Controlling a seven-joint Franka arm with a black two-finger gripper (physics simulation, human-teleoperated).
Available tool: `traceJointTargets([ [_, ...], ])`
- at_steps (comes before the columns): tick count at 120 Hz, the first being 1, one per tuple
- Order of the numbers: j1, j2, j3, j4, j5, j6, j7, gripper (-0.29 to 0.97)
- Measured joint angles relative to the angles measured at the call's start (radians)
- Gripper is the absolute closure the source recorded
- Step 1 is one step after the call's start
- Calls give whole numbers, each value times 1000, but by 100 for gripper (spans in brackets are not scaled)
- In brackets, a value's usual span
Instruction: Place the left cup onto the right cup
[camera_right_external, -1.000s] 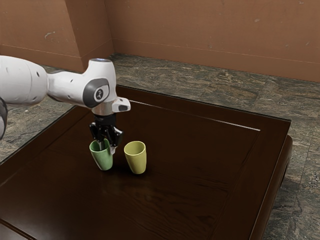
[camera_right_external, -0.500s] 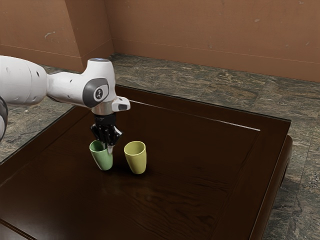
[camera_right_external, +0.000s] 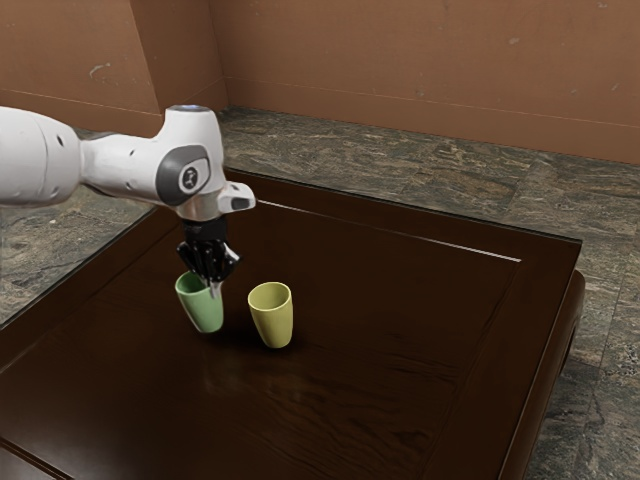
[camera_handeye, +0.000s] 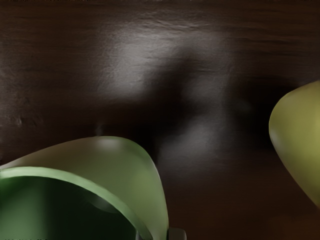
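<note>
Green cup (camera_right_external: 202, 306) tilted, pincer (camera_right_external: 212, 289) clamped on rim; olive cup (camera_right_external: 271, 314) upright.

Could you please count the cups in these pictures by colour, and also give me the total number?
Green: 1, the green cup, gripped at its rim by the gripper.
Yellow: 1, the yellow cup, standing upright on the table.
Total: 2 cups.

- Noted a dark, glossy wooden table (camera_right_external: 400, 330) with a raised rim.
- Saw a grey-brown marbled stone floor (camera_right_external: 450, 180) around it.
- Found plain reddish-brown walls (camera_right_external: 420, 60) behind.
</note>
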Motion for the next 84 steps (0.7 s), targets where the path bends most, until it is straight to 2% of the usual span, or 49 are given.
traceJointTargets([
  [15,-5,-66,0,-31,13,-11,-11,78],
  [45,-43,-181,-15,-36,93,-72,-47,79],
  [65,-61,-239,-59,-19,144,-135,-79,79],
  [84,-77,-250,-107,32,167,-194,-105,79],
])
